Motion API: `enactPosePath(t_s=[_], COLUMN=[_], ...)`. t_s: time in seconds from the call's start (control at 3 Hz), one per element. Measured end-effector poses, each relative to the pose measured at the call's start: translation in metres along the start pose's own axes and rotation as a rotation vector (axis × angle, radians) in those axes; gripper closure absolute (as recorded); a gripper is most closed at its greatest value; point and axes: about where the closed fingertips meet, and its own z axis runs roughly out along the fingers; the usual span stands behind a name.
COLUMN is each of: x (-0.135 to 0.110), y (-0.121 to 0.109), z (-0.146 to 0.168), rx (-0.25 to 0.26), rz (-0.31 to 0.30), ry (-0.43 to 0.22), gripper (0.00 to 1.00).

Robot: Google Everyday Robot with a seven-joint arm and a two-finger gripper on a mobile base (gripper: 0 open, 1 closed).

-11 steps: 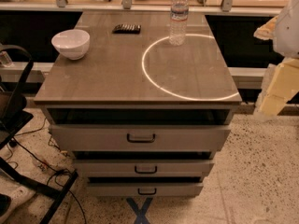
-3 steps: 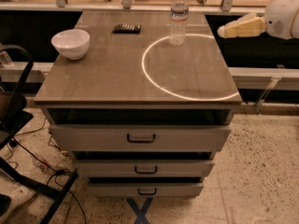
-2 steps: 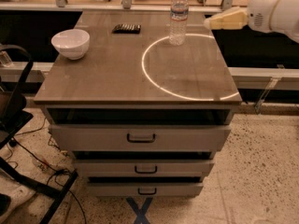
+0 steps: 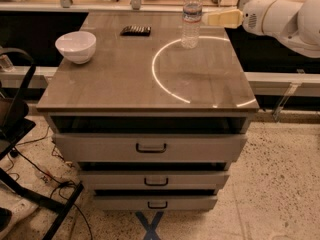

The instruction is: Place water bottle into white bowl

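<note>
a flat dark rectangular object (image 4: 135, 30) lies near the table's (image 4: 125, 79) far edge; three drawers (image 4: 150, 147) underneath, black cables (image 4: 45, 171) on the floor.

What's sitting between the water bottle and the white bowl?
Only a flat dark rectangular object, slightly behind that line; otherwise bare cabinet top, in the camera view. The gripper hovers beside the water bottle.
</note>
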Motion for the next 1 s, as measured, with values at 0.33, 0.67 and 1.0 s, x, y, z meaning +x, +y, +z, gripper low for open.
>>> enactPosePath(t_s=[0.33,0.67,1.0], x=[0.004,0.008,0.015], y=[0.005,0.010,0.013], z=[0.024,0.045,0.064], rx=[-0.007,-0.019,-0.020], rz=[0.013,0.008,-0.011], ry=[-0.019,-0.036,-0.025], gripper=[0.00,0.00,0.00])
